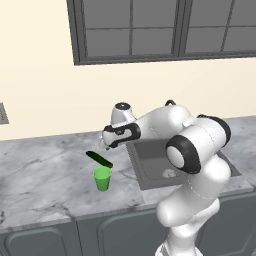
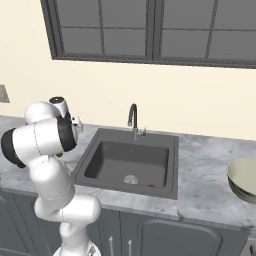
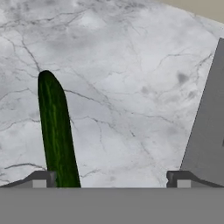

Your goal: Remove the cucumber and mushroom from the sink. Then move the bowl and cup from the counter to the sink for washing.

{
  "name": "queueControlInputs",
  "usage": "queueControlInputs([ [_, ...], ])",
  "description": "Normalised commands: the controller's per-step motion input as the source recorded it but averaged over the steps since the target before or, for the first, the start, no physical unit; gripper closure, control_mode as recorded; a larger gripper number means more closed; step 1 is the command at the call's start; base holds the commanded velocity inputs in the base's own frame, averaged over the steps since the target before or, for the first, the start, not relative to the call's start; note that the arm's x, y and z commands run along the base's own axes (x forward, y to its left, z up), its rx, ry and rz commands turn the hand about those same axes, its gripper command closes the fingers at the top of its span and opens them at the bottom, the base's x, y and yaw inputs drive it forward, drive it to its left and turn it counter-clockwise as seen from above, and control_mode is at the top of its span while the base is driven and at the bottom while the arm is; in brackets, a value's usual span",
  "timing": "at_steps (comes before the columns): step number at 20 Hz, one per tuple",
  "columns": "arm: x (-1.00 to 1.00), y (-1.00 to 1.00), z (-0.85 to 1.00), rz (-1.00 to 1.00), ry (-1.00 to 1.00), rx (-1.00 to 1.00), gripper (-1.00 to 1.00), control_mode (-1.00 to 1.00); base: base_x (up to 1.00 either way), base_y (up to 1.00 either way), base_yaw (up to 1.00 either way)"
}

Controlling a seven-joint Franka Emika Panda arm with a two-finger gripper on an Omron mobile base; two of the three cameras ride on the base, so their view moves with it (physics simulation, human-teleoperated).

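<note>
The cucumber [image 1: 99,159] now lies on the table [image 1: 45,175] just behind the cup [image 1: 102,178], the tool [image 3: 111,178] above it is spread wide and holds nothing, so next comes the mushroom [image 2: 151,185] in the sink [image 2: 165,141].

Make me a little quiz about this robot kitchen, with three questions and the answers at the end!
1. True or false: the cucumber lies on the counter, outside the sink.
2. What small thing sits on the sink floor near the drain? A) the mushroom B) the cup C) the bowl
3. Fill in: the gripper hangs over the counter with its jaws ____.

Key:
1. True. It rests on the marble just beside the green cup.
2. A. A tiny orange-brown speck shows there in the right base view; the cup and the bowl stand on the counter, one on each side of the sink.
3. Open. The two fingertips stand wide apart, holding nothing.
</note>
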Motion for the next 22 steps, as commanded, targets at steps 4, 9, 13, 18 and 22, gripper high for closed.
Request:
queueControlInputs([
  [4, -0.09, -0.40, 0.05, 0.00, 0.00, 0.00, -1.00, -1.00, 0.00, 0.00, 0.00],
  [9, -0.08, -0.39, 0.01, 0.00, 0.00, 0.00, -1.00, -1.00, 0.00, 0.00, 0.00],
  [13, -0.04, -0.39, 0.00, 0.00, 0.00, 0.00, -1.00, -1.00, 0.00, 0.00, 0.00],
  [18, -0.03, -0.38, 0.00, 0.00, 0.00, 0.00, -1.00, -1.00, 0.00, 0.00, 0.00],
  [22, -0.05, -0.33, 0.00, -0.01, 0.00, 0.00, -1.00, -1.00, 0.00, 0.00, 0.00],
])
